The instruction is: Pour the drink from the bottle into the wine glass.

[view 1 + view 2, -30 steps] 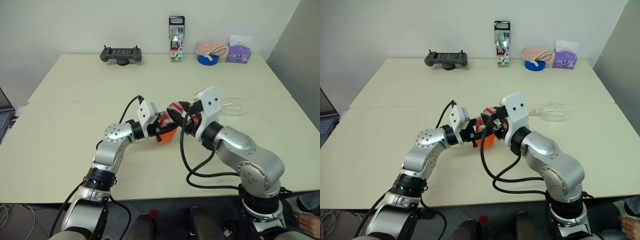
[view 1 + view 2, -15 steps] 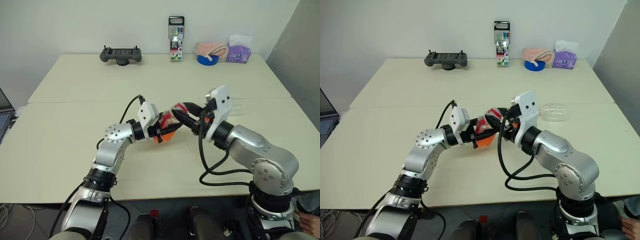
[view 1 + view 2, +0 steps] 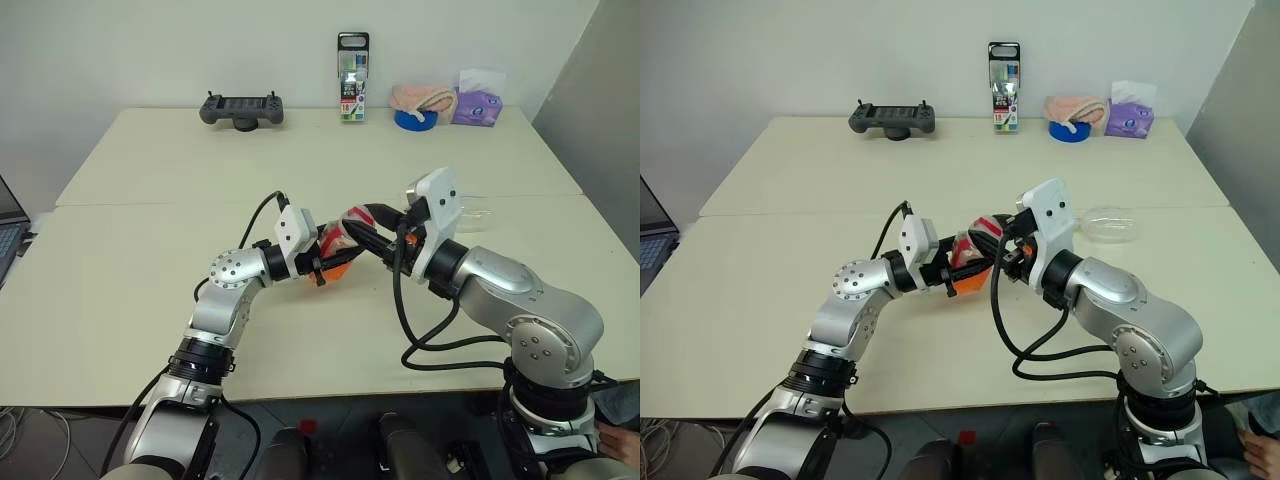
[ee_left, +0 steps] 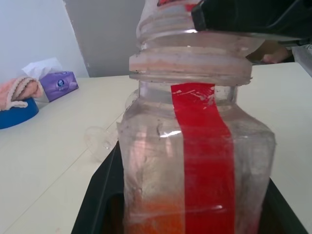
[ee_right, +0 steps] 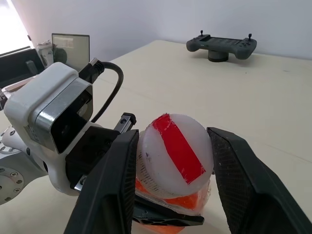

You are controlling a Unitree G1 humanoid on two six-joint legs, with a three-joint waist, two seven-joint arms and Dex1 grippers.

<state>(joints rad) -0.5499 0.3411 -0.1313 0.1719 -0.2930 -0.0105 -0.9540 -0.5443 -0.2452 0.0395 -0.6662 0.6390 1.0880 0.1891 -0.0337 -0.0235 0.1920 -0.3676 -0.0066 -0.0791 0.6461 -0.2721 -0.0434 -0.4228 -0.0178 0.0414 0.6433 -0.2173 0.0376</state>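
Both grippers (image 3: 340, 250) clamp bottle (image 5: 173, 161).

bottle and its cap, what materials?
Small clear bottle: looks like thin scuffed plastic; see-through walls, moulded neck rings, red tape strip. White round screw cap: probably matte opaque plastic, red strip across the top.

Bright even indoor light, soft faint shadows; left wrist view slightly soft up close.
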